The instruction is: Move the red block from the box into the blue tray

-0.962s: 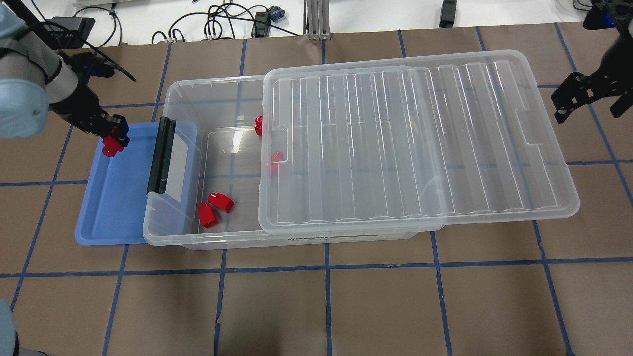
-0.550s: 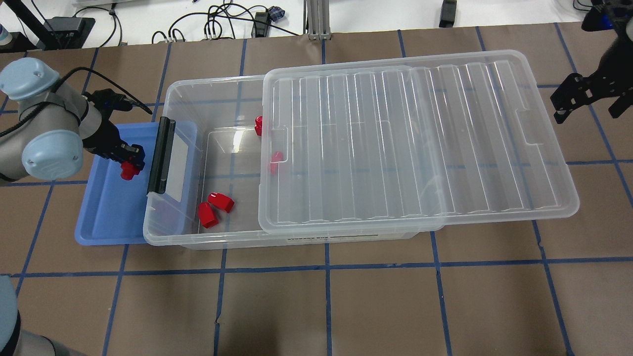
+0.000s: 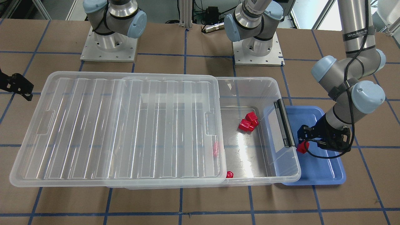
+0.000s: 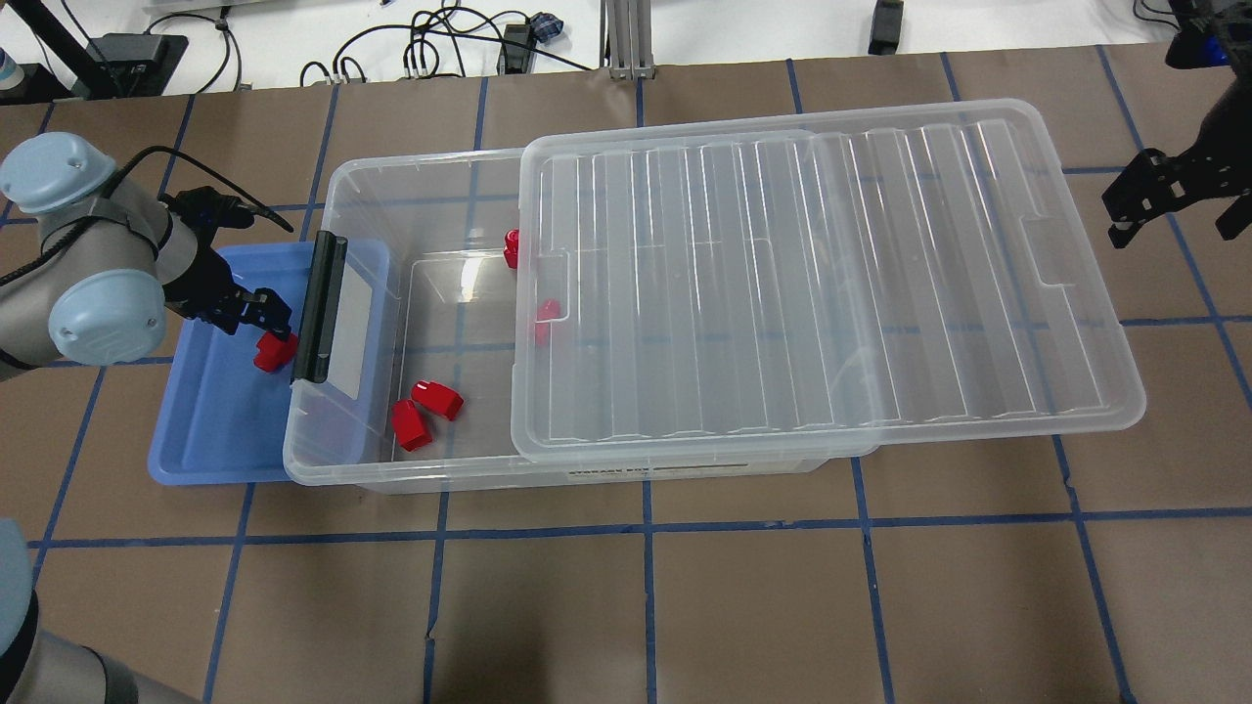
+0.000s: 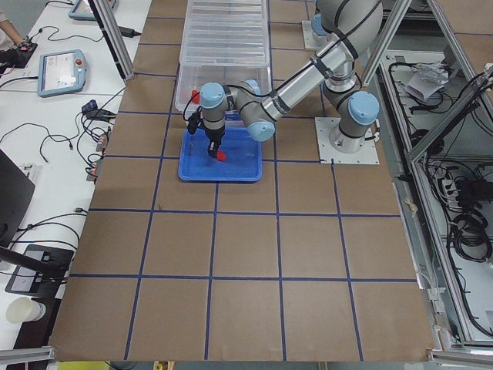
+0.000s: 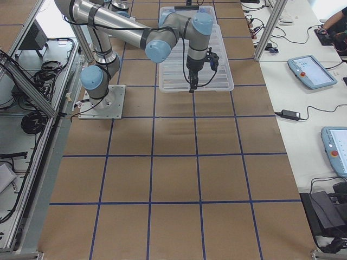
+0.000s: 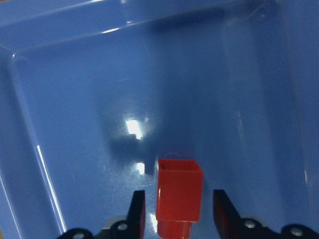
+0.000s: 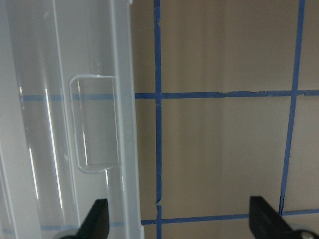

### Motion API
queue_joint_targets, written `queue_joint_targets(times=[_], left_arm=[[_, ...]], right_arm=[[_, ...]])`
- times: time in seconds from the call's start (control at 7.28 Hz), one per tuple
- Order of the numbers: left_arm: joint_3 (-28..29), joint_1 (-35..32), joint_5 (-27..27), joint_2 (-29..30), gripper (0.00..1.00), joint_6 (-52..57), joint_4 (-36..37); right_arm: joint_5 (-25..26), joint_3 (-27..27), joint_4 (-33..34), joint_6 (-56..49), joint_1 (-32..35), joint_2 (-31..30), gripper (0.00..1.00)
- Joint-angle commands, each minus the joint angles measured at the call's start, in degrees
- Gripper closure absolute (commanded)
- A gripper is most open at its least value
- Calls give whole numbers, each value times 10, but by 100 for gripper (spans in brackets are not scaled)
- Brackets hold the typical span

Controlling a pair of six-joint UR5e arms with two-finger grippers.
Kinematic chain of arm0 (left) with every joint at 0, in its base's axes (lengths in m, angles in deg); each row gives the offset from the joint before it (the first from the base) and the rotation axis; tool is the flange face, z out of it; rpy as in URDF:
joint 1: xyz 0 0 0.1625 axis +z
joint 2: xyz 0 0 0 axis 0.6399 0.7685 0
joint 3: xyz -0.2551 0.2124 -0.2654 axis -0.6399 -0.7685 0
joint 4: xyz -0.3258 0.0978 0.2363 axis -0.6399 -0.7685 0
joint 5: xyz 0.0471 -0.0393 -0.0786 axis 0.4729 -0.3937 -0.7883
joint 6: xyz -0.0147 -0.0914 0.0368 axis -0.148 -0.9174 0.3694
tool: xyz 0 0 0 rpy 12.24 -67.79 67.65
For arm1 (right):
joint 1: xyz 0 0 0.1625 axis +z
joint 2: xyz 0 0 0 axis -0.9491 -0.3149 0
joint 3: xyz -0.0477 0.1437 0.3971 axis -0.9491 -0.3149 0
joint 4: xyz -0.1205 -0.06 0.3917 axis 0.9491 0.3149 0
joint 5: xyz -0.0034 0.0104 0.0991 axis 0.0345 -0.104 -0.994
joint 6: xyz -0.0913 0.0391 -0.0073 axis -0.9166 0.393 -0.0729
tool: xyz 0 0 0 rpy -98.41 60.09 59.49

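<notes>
The red block [image 7: 179,191] stands low in the blue tray [image 4: 210,411], right beside the box's black latch bar [image 4: 321,308]. My left gripper [image 7: 179,214] straddles it, and the left wrist view shows a slim gap between the block and each finger, so it is open. The same block [image 4: 274,350] shows below the left gripper [image 4: 262,315] from overhead and also from the front [image 3: 302,147]. The clear box [image 4: 333,196] holds more red blocks [image 4: 425,411]. My right gripper [image 4: 1169,200] hangs open beyond the lid's far end.
The ribbed clear lid [image 4: 831,274] lies slid across most of the box, leaving its left end uncovered. Two more red blocks [image 4: 545,313] sit at the lid's edge. The box end overlaps the tray [image 3: 325,172]. Cables lie along the table's back.
My left gripper carried the red block from the tray's far left corner toward the latch bar and lower into the tray. The right gripper drifted slightly to the right.
</notes>
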Motion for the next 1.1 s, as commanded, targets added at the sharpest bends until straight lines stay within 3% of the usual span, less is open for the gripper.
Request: queue_joint_targets(times=[0.0, 0.27, 0.55, 0.96], left_arm=[[46, -11, 1, -33, 4, -39, -88], [99, -42, 3, -81, 1, -90, -193], [143, -81, 1, -107, 0, -180, -277], [170, -180, 27, -156, 0, -265, -331]], right_arm=[[23, 0, 7, 0, -14, 14, 0], [26, -1, 54, -10, -20, 47, 0], [24, -1, 53, -25, -23, 56, 0], [25, -2, 47, -21, -22, 84, 0]])
